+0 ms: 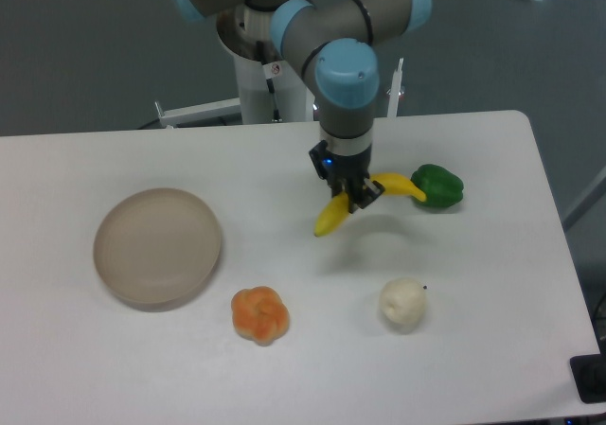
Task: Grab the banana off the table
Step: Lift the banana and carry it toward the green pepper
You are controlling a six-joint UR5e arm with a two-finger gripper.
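- Currently gripper (358, 196) clamped on banana (333, 218) at its middle, pointing down from arm (347, 75)
- banana ends stick out both sides of fingers, lifted off table (492, 283), soft shadow under it
- green bell pepper (437, 186) just right of gripper, banana's right tip near it, contact unclear
- whitish pear-like fruit (403, 303) below-right of gripper, apart
- orange lumpy fruit (259, 314) below-left
- round beige plate (157, 245) far left, well apart
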